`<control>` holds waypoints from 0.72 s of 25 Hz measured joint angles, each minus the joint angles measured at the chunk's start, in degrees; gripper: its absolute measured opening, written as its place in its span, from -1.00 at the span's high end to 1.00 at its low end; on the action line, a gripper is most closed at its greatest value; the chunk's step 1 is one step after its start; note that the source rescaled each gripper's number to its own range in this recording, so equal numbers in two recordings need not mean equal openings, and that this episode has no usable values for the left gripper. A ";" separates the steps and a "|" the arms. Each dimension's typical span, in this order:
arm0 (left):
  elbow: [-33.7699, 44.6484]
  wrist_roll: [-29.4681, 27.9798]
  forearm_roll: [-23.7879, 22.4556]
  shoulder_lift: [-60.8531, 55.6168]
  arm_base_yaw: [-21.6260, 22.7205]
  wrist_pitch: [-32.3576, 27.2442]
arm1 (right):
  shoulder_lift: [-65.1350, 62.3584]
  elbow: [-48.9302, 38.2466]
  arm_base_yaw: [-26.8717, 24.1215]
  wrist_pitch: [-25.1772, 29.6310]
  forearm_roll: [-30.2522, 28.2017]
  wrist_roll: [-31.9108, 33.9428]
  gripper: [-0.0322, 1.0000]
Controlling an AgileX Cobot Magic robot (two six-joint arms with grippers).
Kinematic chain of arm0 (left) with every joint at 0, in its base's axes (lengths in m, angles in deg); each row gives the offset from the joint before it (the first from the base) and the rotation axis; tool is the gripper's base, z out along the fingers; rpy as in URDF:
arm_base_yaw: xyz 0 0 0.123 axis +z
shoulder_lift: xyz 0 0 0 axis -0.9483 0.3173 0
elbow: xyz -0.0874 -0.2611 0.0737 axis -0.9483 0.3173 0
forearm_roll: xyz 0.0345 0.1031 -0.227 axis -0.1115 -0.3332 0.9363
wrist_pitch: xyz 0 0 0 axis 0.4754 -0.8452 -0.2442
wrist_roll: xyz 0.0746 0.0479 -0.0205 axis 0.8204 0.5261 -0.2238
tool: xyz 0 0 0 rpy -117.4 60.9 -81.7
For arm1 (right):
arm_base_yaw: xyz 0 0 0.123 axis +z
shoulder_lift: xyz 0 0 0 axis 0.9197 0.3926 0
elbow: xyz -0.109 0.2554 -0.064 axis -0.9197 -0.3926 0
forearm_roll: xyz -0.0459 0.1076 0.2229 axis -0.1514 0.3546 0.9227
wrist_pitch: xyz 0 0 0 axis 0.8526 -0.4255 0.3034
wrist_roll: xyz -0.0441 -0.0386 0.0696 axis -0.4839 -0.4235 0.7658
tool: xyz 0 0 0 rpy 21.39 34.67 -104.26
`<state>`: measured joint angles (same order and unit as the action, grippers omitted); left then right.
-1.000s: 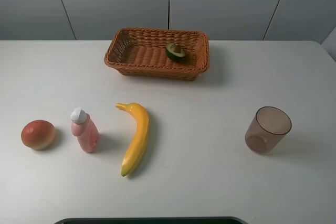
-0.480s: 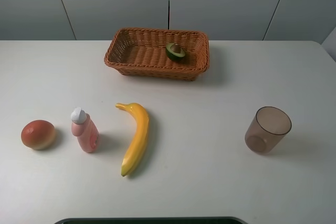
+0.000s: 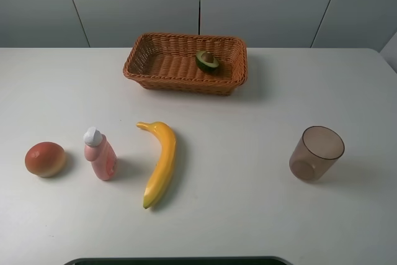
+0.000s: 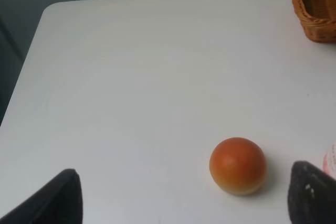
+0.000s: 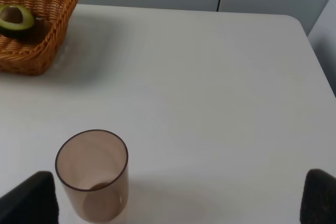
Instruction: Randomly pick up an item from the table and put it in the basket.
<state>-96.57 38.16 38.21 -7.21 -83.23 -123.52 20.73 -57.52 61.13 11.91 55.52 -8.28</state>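
Nothing has moved since a second ago; every thing sits just where it did. We see the avocado half [image 3: 207, 61] lying inside the basket [image 3: 149, 72], toward its right end, with the brown pit facing up. So we think the job is done, and the best thing now is to keep both arms back and not bump anything. The banana [image 3: 159, 163], the pink bottle [image 3: 100, 154], the round orange fruit [image 3: 45, 159] and the brown cup [image 3: 316, 153] all rest on the table [image 3: 248, 215], well apart from the basket. Our arms do not show from the high camera, so they are pulled back near our own side. The left gripper [image 4: 184, 198] is spread wide and holds nothing, with the orange fruit in front of it. The right gripper [image 5: 178, 198] is spread wide too, with the cup just ahead.
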 joint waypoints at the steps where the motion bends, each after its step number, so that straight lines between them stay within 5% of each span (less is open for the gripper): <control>1: 0.00 0.00 0.00 0.00 0.00 0.00 | 0.00 0.00 0.00 0.00 0.00 0.00 -0.99; 18: 0.00 0.22 0.00 0.00 0.00 0.00 | 0.00 0.00 0.00 0.00 0.00 0.00 -0.99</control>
<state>-96.57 38.39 38.21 -7.21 -83.23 -123.52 20.73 -57.52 61.13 11.91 55.52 -8.28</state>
